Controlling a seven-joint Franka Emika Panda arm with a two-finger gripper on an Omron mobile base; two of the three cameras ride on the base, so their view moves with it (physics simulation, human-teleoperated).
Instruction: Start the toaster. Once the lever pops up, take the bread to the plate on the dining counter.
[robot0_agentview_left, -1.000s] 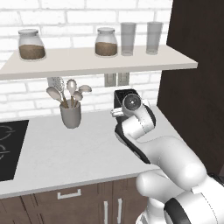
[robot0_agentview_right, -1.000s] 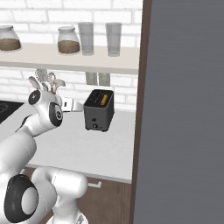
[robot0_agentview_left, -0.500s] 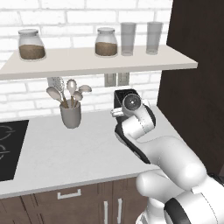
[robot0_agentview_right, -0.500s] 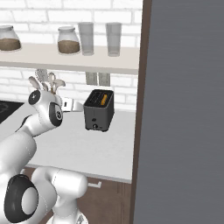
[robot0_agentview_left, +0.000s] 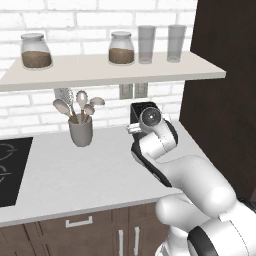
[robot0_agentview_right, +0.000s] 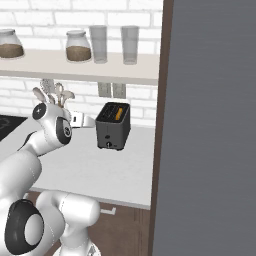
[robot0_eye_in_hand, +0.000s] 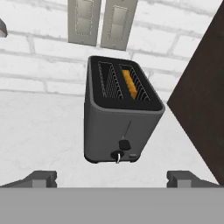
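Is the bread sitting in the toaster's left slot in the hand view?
No. The bread sits in the right slot of the toaster; the left slot shows only bare wire guides.

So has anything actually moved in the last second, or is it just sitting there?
Nothing has visibly changed. The arm holds the same pose, with its end effector open and short of the toaster. The bread sits down in one slot as before, and the utensil cup and the shelf jars are where they were.
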